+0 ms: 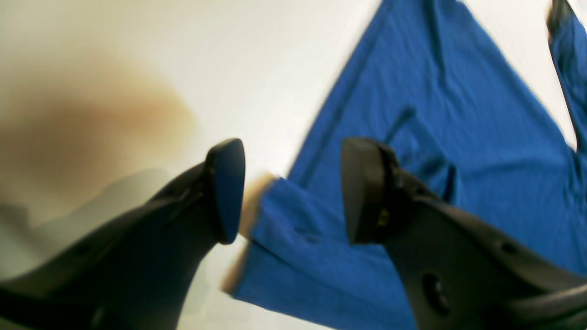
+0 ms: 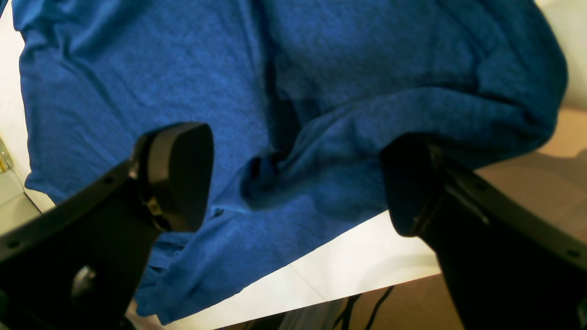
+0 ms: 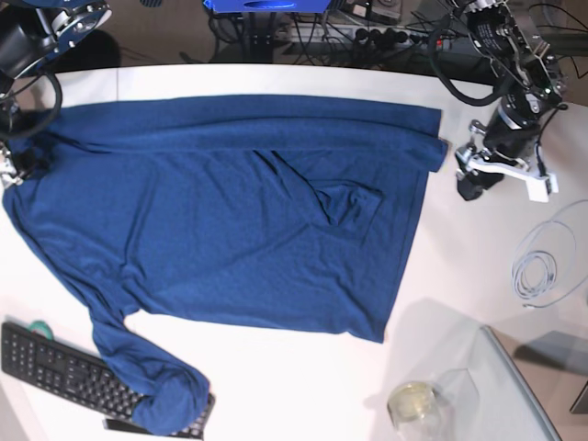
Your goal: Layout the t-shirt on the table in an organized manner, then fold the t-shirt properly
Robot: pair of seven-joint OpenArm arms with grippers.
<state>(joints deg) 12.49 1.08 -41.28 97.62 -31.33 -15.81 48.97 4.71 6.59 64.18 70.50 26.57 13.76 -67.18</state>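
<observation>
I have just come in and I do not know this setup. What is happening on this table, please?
A two-armed robot is laying out a blue t-shirt on a white table. The shirt lies mostly spread, with a bunched fold near its middle, and one sleeve drapes over a keyboard. The left gripper is partly open, well above the table beside the shirt's edge, and the right gripper is open over its own side. Neither holds the cloth at this moment.

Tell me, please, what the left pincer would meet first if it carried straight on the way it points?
Most likely the t-shirt: the partly open left pincer aims at its folded edge on the table, though depth is unclear.
</observation>
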